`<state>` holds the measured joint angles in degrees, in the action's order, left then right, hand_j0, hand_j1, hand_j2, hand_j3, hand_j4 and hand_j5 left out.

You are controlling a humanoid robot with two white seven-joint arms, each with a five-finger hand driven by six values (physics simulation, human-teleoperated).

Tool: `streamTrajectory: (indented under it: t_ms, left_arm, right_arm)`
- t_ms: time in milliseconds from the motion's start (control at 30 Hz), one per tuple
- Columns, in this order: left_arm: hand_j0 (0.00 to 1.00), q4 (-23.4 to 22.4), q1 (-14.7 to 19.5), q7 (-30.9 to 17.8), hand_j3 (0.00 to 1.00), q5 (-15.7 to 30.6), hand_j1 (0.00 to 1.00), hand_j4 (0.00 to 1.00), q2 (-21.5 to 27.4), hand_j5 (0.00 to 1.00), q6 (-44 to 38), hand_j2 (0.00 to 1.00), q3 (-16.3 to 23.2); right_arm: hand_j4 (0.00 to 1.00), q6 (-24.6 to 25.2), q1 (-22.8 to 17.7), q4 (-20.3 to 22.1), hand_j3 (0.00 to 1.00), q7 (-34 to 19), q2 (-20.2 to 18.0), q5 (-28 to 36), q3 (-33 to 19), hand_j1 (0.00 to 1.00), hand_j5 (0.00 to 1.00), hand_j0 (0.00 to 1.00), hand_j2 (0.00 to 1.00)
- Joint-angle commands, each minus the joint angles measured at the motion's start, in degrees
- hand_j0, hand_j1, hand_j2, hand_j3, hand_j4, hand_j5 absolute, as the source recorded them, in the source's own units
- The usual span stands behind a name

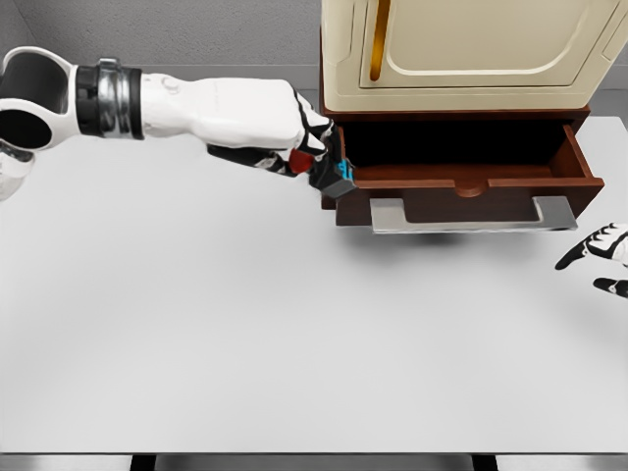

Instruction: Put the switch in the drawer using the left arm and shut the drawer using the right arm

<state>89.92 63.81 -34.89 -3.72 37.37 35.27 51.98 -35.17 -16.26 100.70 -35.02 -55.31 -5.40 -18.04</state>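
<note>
Bare white table [245, 334] fills the lower frame, while above centre the left hand [294, 137] clasps the switch [329, 172], seemingly light, rigid and best gripped across its flat sides, at the open drawer [471, 186]'s left corner.

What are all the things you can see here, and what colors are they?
table: one, light grey, fills the lower picture
cabinet: one, cream, at the table's back right
drawer: one, dark red-brown with a grey handle, pulled open under the cabinet
switch: one, dark with red and blue parts, held at the drawer's left front corner
left hand: one, white and black, gripping the switch
right hand: one, white and black, fingers spread, at the right edge
</note>
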Motion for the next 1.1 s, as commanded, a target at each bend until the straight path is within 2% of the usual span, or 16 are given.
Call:
streamTrajectory:
  t_ms: [0,167,233,300,333,467,533,700,767,867,967,1067]
  left_arm:
    - [0.35,0.0,0.0,-0.1,0.35,1.0,0.35,0.35,-0.7,0.35,-0.3,0.35,-0.1]
    - [0.35,-0.6,0.7,-0.1,0.35,1.0,0.35,0.35,-2.0,0.35,-0.3,0.35,-0.1]
    - [0.35,-3.7,0.8,-0.1,0.35,1.0,0.35,0.35,-4.0,0.35,-0.3,0.35,-0.1]
    - [0.35,-9.8,0.9,-0.1,0.35,0.8,0.35,0.35,-7.4,0.35,-0.3,0.35,-0.1]
    - [0.35,-10.8,0.9,-0.1,0.35,0.7,0.35,0.35,-8.0,0.35,-0.3,0.35,-0.1]
    - [0.35,-11.3,0.9,-0.1,0.35,0.6,0.35,0.35,-10.1,0.35,-0.3,0.35,-0.1]
    - [0.35,-13.9,0.9,-0.1,0.35,0.3,0.35,0.35,-12.5,0.35,-0.3,0.35,-0.1]
    - [0.35,-15.0,1.0,-0.1,0.35,0.2,0.35,0.35,-14.0,0.35,-0.3,0.35,-1.3]
    - [0.35,-19.7,1.0,-0.1,0.35,0.0,0.35,0.35,-16.3,0.35,-0.3,0.35,-1.6]
    - [0.35,-21.4,1.0,-0.1,0.35,-0.1,0.35,0.35,-18.5,0.35,-0.3,0.35,-2.2]
    - [0.35,-25.2,1.0,-0.1,0.35,-1.3,0.35,0.35,-21.8,0.35,-0.3,0.35,-2.5]
    - [0.35,-25.5,0.9,-0.1,0.35,-2.0,0.35,0.35,-23.6,0.35,-0.3,0.35,-2.6]
  right_arm:
    - [0.63,0.2,0.0,0.0,0.63,0.0,-0.1,0.4,0.3,0.63,0.63,0.63,0.63]
    - [0.64,0.2,0.2,0.0,0.64,0.0,-0.1,0.4,0.4,0.64,0.64,0.64,0.64]
    - [0.64,0.2,0.2,0.0,0.64,0.0,-0.1,0.4,0.4,0.64,0.64,0.64,0.64]
    - [0.64,0.2,0.2,0.0,0.64,0.0,-0.1,0.4,0.4,0.64,0.64,0.64,0.64]
    - [0.64,0.2,0.2,0.0,0.64,0.0,-0.1,0.4,0.4,0.64,0.64,0.64,0.64]
    - [0.65,0.2,0.2,0.0,0.65,0.0,-0.1,0.4,0.4,0.65,0.65,0.65,0.65]
    - [0.65,0.2,0.2,0.0,0.65,0.0,-0.1,0.4,0.4,0.65,0.65,0.65,0.65]
    - [0.65,0.2,0.4,0.0,0.65,0.0,-0.1,0.4,1.5,0.65,0.65,0.65,0.65]
    - [0.65,0.2,0.4,0.0,0.65,0.0,-0.1,0.4,1.5,0.65,0.65,0.65,0.65]
    - [0.67,0.2,1.1,0.0,0.67,0.0,-0.1,0.4,1.5,0.67,0.67,0.67,0.67]
    - [0.66,0.2,1.0,0.0,0.66,0.0,-0.1,0.4,1.5,0.66,0.66,0.66,0.66]
    - [0.66,0.2,1.0,0.0,0.66,0.0,-0.2,0.4,1.5,0.66,0.66,0.66,0.66]
